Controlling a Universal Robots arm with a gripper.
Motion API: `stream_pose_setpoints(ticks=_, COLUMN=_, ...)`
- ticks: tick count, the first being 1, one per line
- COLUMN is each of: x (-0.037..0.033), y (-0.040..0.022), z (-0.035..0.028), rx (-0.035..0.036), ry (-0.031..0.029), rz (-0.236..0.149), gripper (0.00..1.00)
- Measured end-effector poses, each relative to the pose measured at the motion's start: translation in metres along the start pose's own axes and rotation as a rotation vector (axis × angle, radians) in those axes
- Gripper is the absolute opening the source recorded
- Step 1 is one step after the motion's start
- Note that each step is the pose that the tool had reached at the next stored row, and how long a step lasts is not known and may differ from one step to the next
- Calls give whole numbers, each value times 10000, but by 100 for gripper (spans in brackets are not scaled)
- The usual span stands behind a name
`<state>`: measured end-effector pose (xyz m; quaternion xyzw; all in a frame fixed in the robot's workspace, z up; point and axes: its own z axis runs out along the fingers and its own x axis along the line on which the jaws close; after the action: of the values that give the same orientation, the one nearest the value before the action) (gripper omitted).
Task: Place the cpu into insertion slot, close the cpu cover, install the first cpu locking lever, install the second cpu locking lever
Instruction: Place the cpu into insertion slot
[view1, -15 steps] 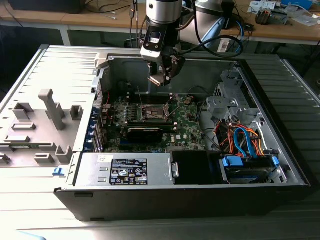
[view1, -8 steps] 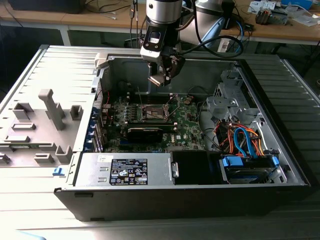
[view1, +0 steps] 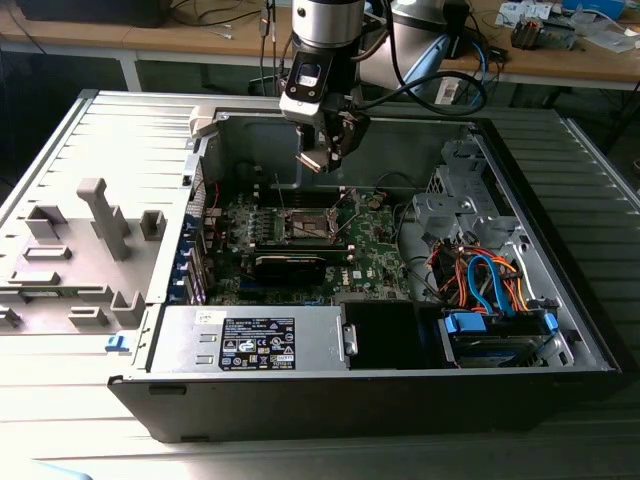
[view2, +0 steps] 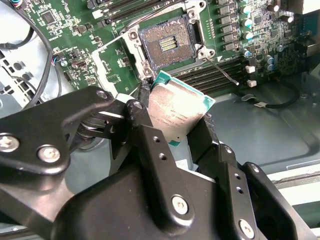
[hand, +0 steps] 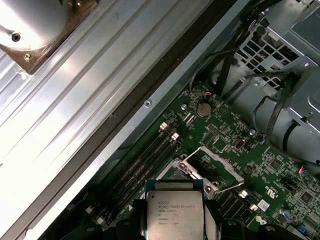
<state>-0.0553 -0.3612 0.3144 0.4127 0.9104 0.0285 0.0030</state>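
Fingers (view2: 150, 137), black, angular, clenched on flat square silvery cpu (view2: 176, 111), above green motherboard (view2: 65, 35)

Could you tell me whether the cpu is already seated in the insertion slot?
No: in the second wrist view the gripper holds the cpu clear of the empty insertion slot.

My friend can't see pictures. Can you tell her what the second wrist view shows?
Black jaws grip a silvery square cpu by its edges, holding it above a green motherboard. Just beyond it, the empty socket sits uncovered, its gold contacts showing.
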Motion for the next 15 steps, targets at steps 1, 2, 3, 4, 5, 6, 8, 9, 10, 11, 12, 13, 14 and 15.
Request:
stream_pose_setpoints(ticks=1, x=0, y=0, z=0, rx=-1, ry=-1, rz=23, gripper=55)
stream_pose_setpoints(ticks=2, x=0, y=0, z=0, rx=-1, ry=-2, rz=35, gripper=55)
stream_pose_setpoints(ticks=3, x=0, y=0, z=0, rx=-1, ry=-2, rz=50, gripper=55)
stream_pose_setpoints(ticks=4, x=0, y=0, z=0, rx=-1, ry=-4, rz=68, gripper=55)
stream_pose_setpoints(ticks=5, x=0, y=0, z=1, rx=-2, ry=-5, rz=84, gripper=55)
stream_pose_setpoints(ticks=6, x=0, y=0, z=0, rx=-2, ry=-6, rz=100, gripper=55)
stream_pose_setpoints(ticks=8, x=0, y=0, z=1, rx=-3, ry=-7, rz=127, gripper=55)
stream_pose_setpoints(ticks=9, x=0, y=0, z=1, rx=-3, ry=-8, rz=140, gripper=55)
stream_pose_setpoints(ticks=10, x=0, y=0, z=1, rx=-3, ry=-9, rz=156, gripper=55)
stream_pose_setpoints(ticks=11, x=0, y=0, z=1, rx=-3, ry=-9, rz=170, gripper=55)
stream_pose_setpoints(ticks=12, x=0, y=0, z=1, rx=-3, ry=-11, rz=184, gripper=55)
stream_pose_setpoints(ticks=13, x=0, y=0, z=2, rx=-4, ry=-11, rz=197, gripper=55)
stream_pose_setpoints(ticks=14, x=0, y=0, z=2, rx=-4, ry=-13, rz=229, gripper=55)
stream_pose_setpoints(ticks=15, x=0, y=0, z=2, rx=-5, ry=-15, rz=260, gripper=55)
